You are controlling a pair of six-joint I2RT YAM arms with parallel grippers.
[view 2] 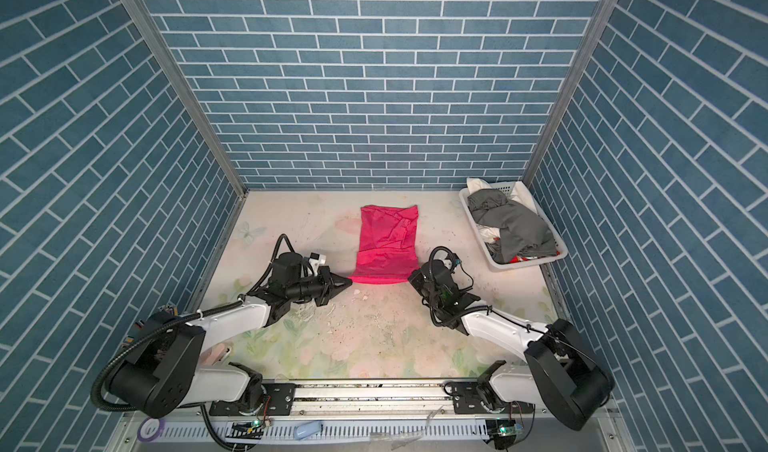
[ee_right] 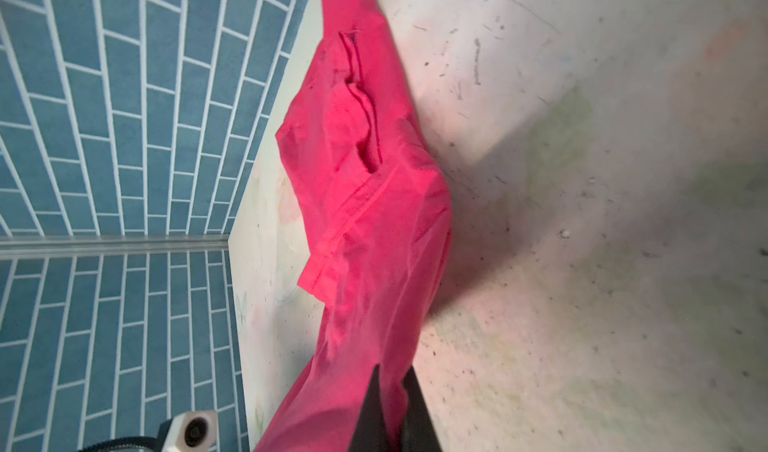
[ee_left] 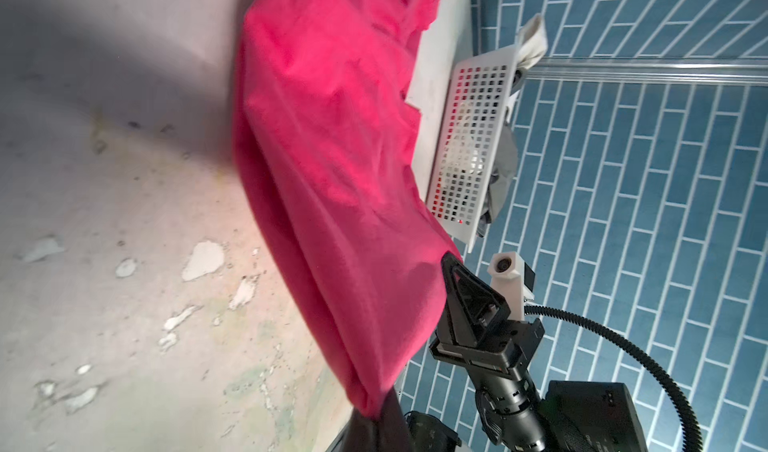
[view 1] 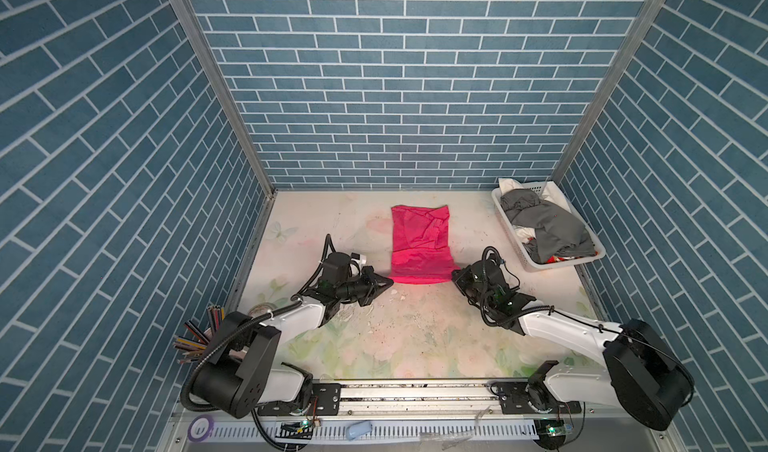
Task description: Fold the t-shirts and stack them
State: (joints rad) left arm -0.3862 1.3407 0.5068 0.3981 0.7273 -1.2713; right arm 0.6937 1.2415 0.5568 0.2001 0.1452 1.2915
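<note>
Left wrist view shows the left fingers (ee_left: 390,425) closed on one near corner of the pink t-shirt (ee_left: 332,138), with the cloth bunching where it runs into them. Across the hem in that view, the right fingers (ee_left: 461,283) are clamped on the other near corner. From the right wrist view the pink cloth passes straight between the two dark fingers (ee_right: 415,416), which are pressed onto it.

In both top views the shirt lies lengthwise in the middle of the tabletop (view 1: 415,329). Its far part rests flat and creased, and its near edge is stretched between the two sets of fingers and raised a little, with a shadow beneath it.

A white basket (view 1: 557,265) stands at the far right corner, well apart from the fingers. A dark grey t-shirt (view 1: 552,225) is heaped in it over white and red cloth.
</note>
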